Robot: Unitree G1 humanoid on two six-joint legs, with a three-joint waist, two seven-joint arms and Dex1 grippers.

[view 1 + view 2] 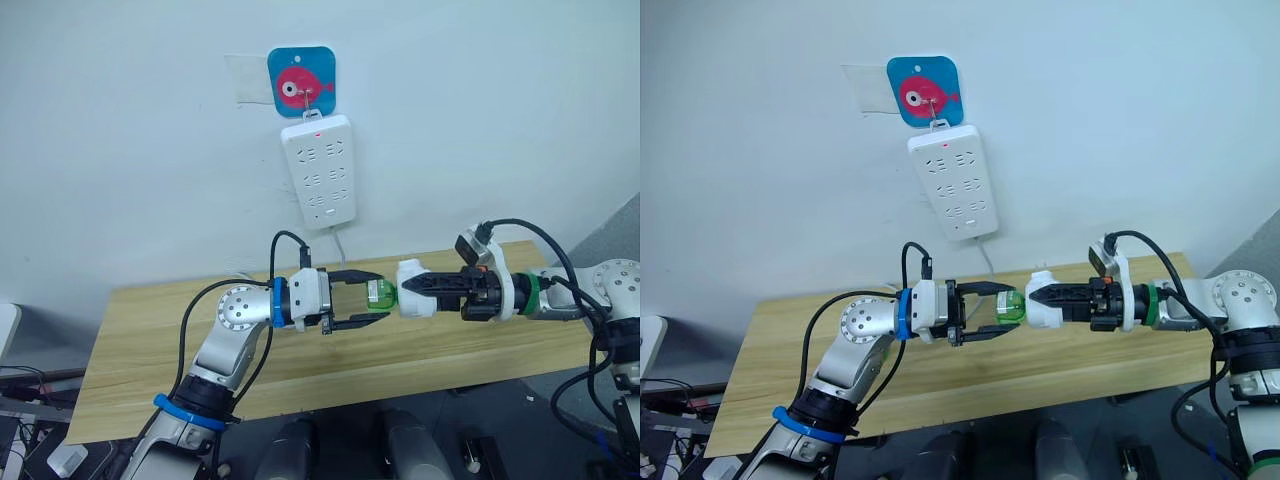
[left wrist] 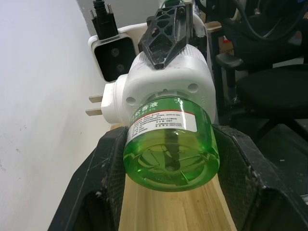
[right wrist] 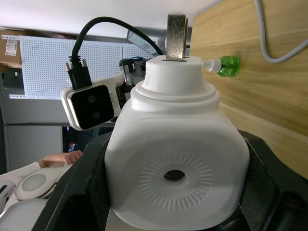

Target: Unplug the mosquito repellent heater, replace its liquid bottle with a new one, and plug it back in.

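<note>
Nearby: power strip point(image 1: 319, 170) on wall | table point(image 1: 150, 340) | spare bottle point(image 3: 226, 66), seemingly

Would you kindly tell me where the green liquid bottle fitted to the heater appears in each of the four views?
Left eye view: the green bottle sits mid-frame, between the left gripper and the white heater.
Right eye view: mid-frame again, left of the heater.
Left wrist view: large, central, between the black fingers.
Right wrist view: hidden behind the heater.
Shared landmark: the heater's metal prongs.
</note>
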